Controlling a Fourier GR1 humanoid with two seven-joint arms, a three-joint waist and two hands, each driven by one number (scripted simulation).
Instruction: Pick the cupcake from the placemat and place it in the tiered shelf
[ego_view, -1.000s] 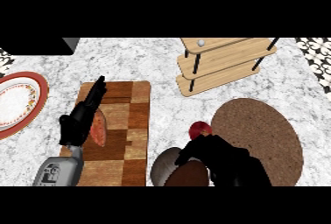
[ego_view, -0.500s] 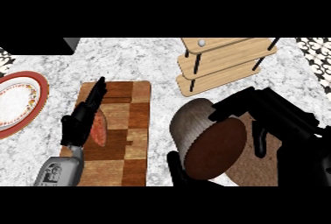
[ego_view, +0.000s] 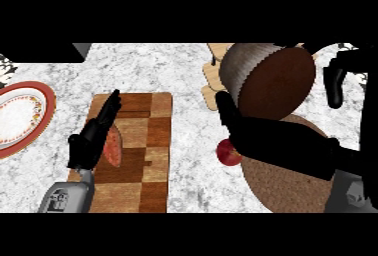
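I am seeing the right robot hand (ego_view: 284, 140) coming in from the lower right, lifted well off the table (ego_view: 162, 65) and turned so its palm is facing up toward the far edge. Its thumb is wrapping one side of the cupcake (ego_view: 269, 77) and its fingers are curling over the other side, so it is gripping the cupcake with fingers closed around it. The cupcake is sitting just above that palm, tilted, its brown top facing right and its grey ribbed wrapper facing left. It is hanging in front of the tiered shelf (ego_view: 212, 85), hiding most of it; I cannot tell whether the two are touching.

The left robot hand (ego_view: 92, 140) is lying flat with straight fingers pointing away from me, holding nothing, over a wooden cutting board (ego_view: 148, 150). A reddish-orange slice (ego_view: 112, 147) is showing just right of its palm, on the board.

Counting: one cupcake, one shelf, one round brown placemat (ego_view: 295, 185) below the right robot hand, one cutting board, one red-rimmed plate (ego_view: 22, 117) well left of the left robot hand, and one small red round thing (ego_view: 229, 152) just left of the right palm, at the placemat's edge.
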